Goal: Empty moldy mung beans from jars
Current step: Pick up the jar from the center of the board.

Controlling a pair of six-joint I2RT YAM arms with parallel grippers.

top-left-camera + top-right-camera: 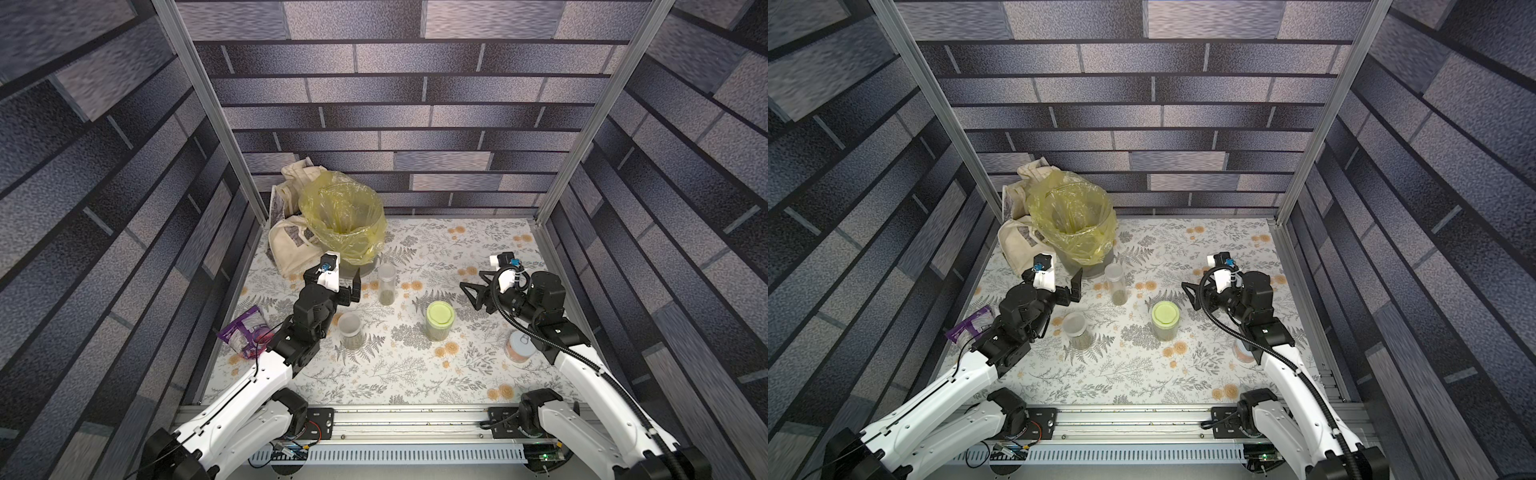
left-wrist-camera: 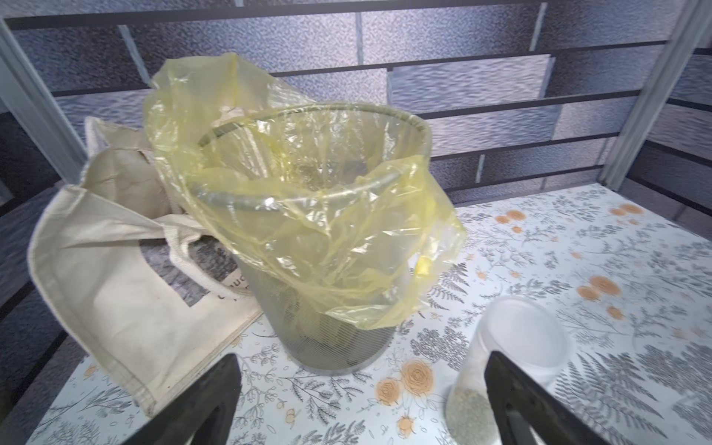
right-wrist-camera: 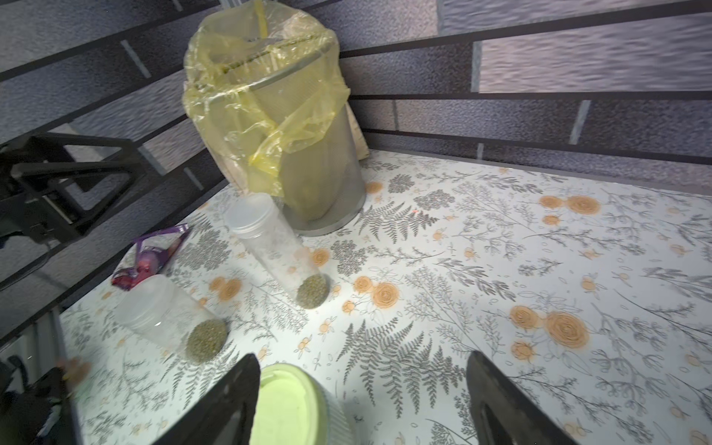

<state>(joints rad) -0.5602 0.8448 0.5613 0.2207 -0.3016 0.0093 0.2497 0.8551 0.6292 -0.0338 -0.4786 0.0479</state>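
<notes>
Three lidded jars stand upright on the floral tabletop, each with mung beans (image 3: 313, 291) at the bottom. The tall narrow jar (image 1: 386, 284) (image 2: 520, 339) is near the bin. The short jar (image 1: 350, 330) (image 3: 162, 312) stands beside my left arm. The wider jar with the pale green lid (image 1: 439, 320) (image 3: 285, 404) is at centre right. My left gripper (image 1: 347, 291) (image 2: 364, 360) is open and empty, with the tall jar just beyond one finger. My right gripper (image 1: 471, 279) (image 3: 362, 356) is open, and the green lid lies just outside its jaws, close to one finger.
A grey mesh bin (image 1: 370, 269) (image 2: 339, 346) lined with a yellow bag stands at the back left, with a cream tote bag (image 1: 286, 241) leaning behind it. A purple pouch (image 1: 245, 332) lies by the left wall. A pinkish can (image 1: 519, 347) stands beside my right arm.
</notes>
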